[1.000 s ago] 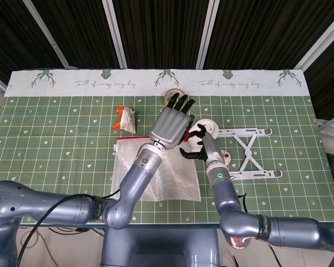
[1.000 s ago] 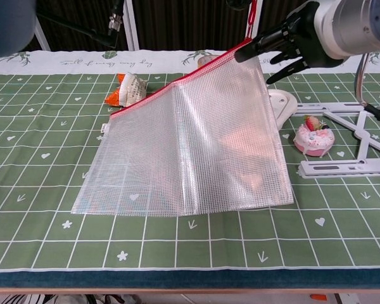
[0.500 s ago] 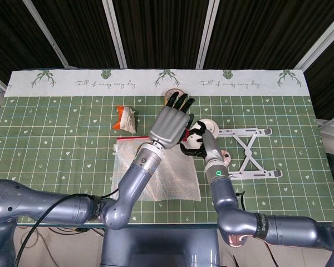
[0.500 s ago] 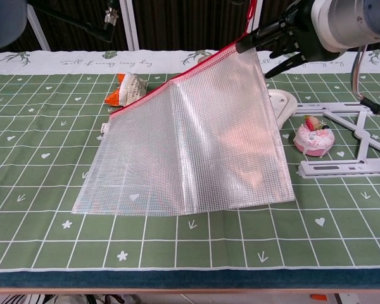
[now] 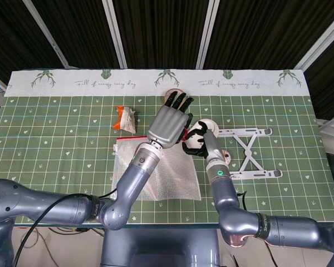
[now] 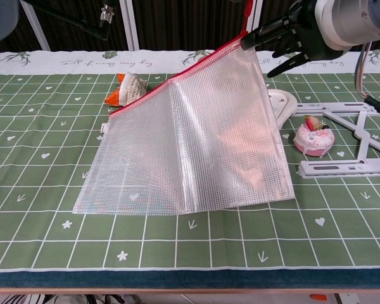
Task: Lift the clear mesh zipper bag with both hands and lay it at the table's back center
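Near the middle of the green table [image 6: 38, 190], your right hand [image 5: 195, 140] pinches the top right corner of the clear mesh zipper bag [image 6: 196, 152] and holds it up off the cloth. That corner rides high; the bag's red zipper edge slopes down to the left, and its lower edge lies on the table. Your left hand [image 5: 168, 123] hovers above the bag with its fingers [image 5: 178, 100] straight and side by side, gripping the bag's red strap. Behind the bag sits a crumpled snack packet [image 6: 126, 88]. To the right, a pink strawberry doughnut [image 6: 313, 137] rests beside a white folding stand [image 6: 361, 142].
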